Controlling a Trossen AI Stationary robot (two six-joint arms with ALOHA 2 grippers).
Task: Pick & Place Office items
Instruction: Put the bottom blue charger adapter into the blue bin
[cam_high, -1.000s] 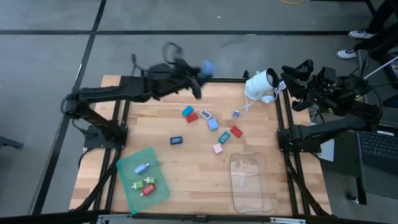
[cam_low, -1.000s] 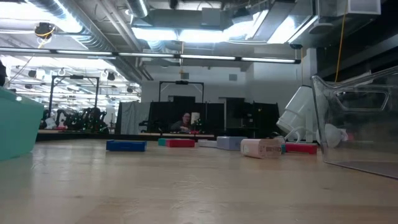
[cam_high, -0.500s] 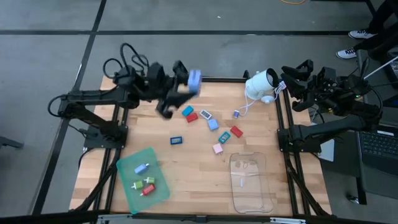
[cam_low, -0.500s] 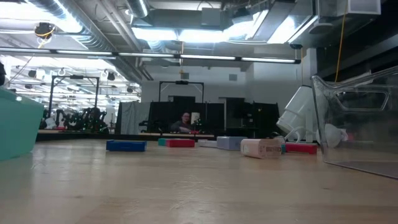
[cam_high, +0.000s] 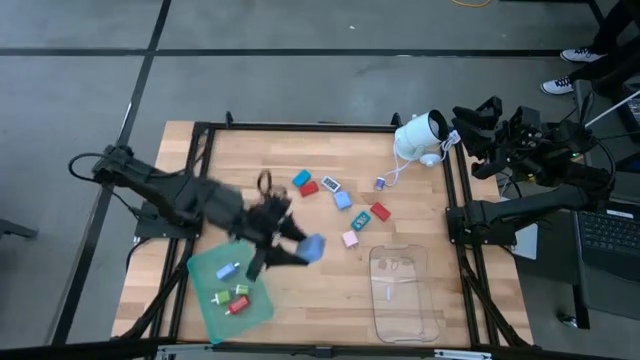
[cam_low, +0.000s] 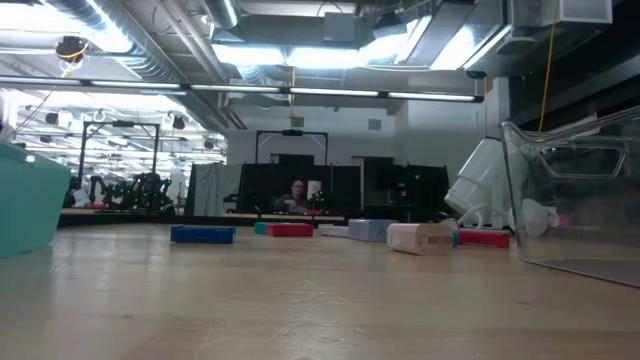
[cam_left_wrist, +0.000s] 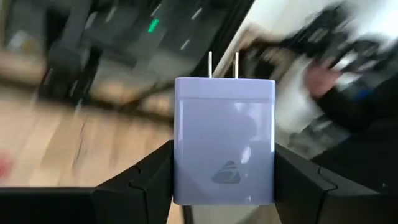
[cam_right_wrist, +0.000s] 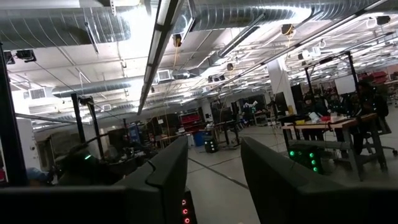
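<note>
My left gripper (cam_high: 303, 248) is above the table's near middle, beside the green tray (cam_high: 205, 268), shut on a light blue plug block (cam_high: 314, 247). In the left wrist view the block (cam_left_wrist: 224, 140) fills the gap between my fingers, its two prongs (cam_left_wrist: 222, 65) pointing away. Several small office items lie flat mid-table: blue (cam_high: 301, 179), red (cam_high: 380, 211), pink (cam_high: 350, 239), dark blue (cam_high: 284, 226). A few more lie in the green tray (cam_high: 238, 304). My right gripper (cam_high: 478, 122) waits open off the table's right far corner; its fingers show in the right wrist view (cam_right_wrist: 214, 180). My left gripper pinches the light blue plug block between its two fingers, one on each side face (cam_left_wrist: 179, 155). The fingers point toward the table's right. The block is lifted clear of the table, with its prongs facing away from the wrist.
A white rounded device with a cord (cam_high: 420, 135) stands at the far right of the table. A clear tray (cam_high: 403, 290) lies near right. In the low view the clear tray (cam_low: 580, 200) and green tray (cam_low: 25, 210) flank the row of items. Bare wood lies between the trays.
My left arm has swung from the table's far edge toward the near edge, carrying the light blue block, and has come down beside the green tray. The gripper has turned about on the way. The items on the table have stayed where they were.
</note>
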